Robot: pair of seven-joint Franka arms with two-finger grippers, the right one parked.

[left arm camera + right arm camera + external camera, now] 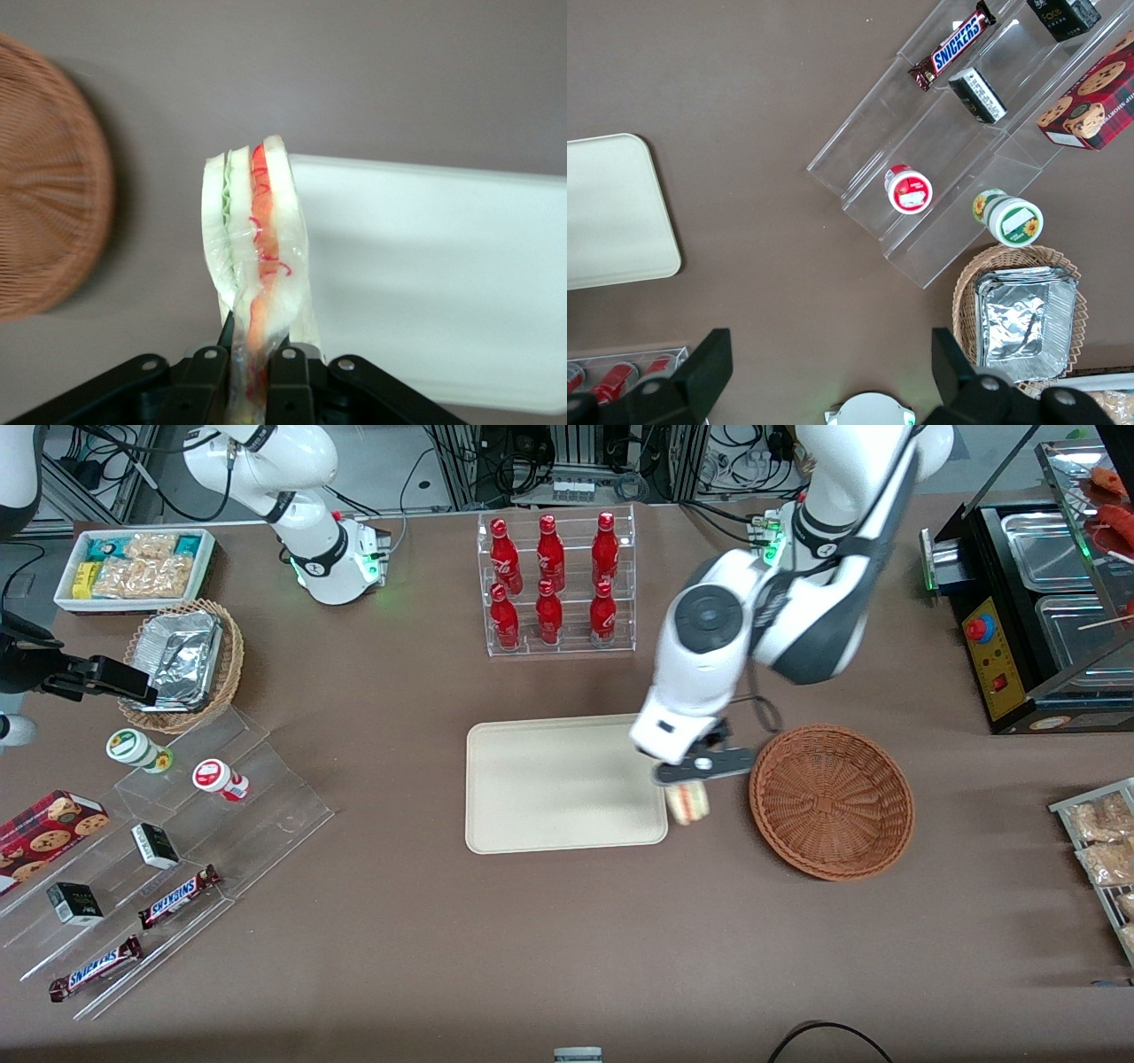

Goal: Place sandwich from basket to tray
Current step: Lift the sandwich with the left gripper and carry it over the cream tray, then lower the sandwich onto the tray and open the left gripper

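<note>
My left gripper point(693, 779) is shut on the sandwich point(689, 802), a plastic-wrapped wedge of white bread with orange-red and green layers. It hangs in the air between the cream-beige tray point(549, 784) and the reddish-brown wicker basket point(831, 801), just over the tray's edge nearest the basket. In the left wrist view the sandwich point(252, 243) sticks out from between the black fingers point(288, 385), with the tray point(443, 274) on one side and the basket point(49, 226) on the other. The basket holds nothing.
A clear rack of red bottles point(556, 583) stands farther from the front camera than the tray. A stepped acrylic stand point(168, 868) with candy bars, small boxes and cups lies toward the parked arm's end, near a tan basket with foil trays point(182, 662). A black food warmer point(1036, 602) is toward the working arm's end.
</note>
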